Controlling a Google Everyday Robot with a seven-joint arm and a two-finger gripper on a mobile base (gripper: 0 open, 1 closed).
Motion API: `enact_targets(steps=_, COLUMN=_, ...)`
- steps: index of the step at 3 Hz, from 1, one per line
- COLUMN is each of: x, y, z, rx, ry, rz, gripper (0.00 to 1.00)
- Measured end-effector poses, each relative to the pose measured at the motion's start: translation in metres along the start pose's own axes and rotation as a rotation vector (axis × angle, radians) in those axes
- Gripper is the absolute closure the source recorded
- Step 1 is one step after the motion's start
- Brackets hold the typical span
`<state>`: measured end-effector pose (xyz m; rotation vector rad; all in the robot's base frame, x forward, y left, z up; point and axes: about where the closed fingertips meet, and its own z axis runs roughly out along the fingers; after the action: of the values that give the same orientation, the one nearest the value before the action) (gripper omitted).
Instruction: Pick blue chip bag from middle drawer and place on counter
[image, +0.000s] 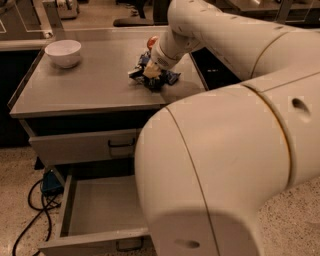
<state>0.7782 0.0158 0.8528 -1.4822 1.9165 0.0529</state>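
Note:
The blue chip bag (171, 77) is crumpled and rests on the right part of the counter (85, 87), near its right edge. My gripper (150, 77) reaches down from the upper right and is opening at the bag's middle, hiding part of it. The middle drawer (100, 212) is pulled open below, and the part of its inside that shows holds nothing. My arm hides the drawer's right side.
A white bowl (63, 52) stands at the counter's back left. The upper drawer (85, 146) is closed. Black cables (30, 210) and a small blue thing (50, 182) lie on the floor left of the cabinet. My arm's big link (220, 175) fills the right foreground.

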Motion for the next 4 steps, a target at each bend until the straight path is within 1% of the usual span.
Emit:
enact_targets(steps=3, x=0.0, y=0.0001, z=0.0001, rx=0.0, ry=0.0, rz=0.0, gripper=0.11)
enact_targets(steps=4, x=0.0, y=0.0001, z=0.0001, rx=0.0, ry=0.0, rz=0.0, gripper=0.0)
